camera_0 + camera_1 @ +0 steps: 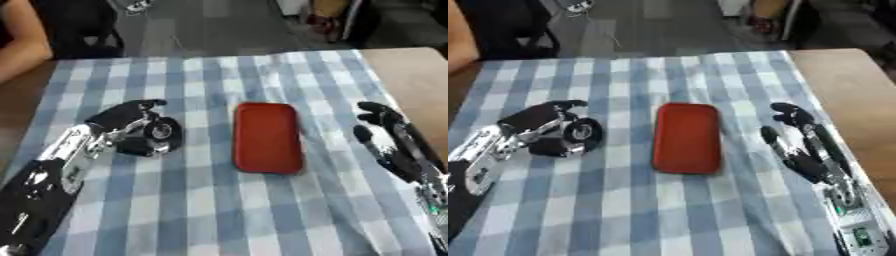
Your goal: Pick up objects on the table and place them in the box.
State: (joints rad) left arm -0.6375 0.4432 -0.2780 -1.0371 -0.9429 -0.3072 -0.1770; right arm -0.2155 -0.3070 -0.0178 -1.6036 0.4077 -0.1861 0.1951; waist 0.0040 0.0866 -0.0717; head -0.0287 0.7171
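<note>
A red, flat, rounded rectangular box lies lengthwise in the middle of the checked cloth. My left hand is just left of it, fingers curled over a dark round thing with a silver centre that rests on the cloth. What that thing is I cannot make out. My right hand hovers to the right of the red box, apart from it, with relaxed fingers pointing up and away and nothing in it.
A blue and white checked cloth covers most of the table. Bare wooden tabletop shows along the right. A person's arm is at the far left corner, touching nothing. Grey floor lies beyond the far edge.
</note>
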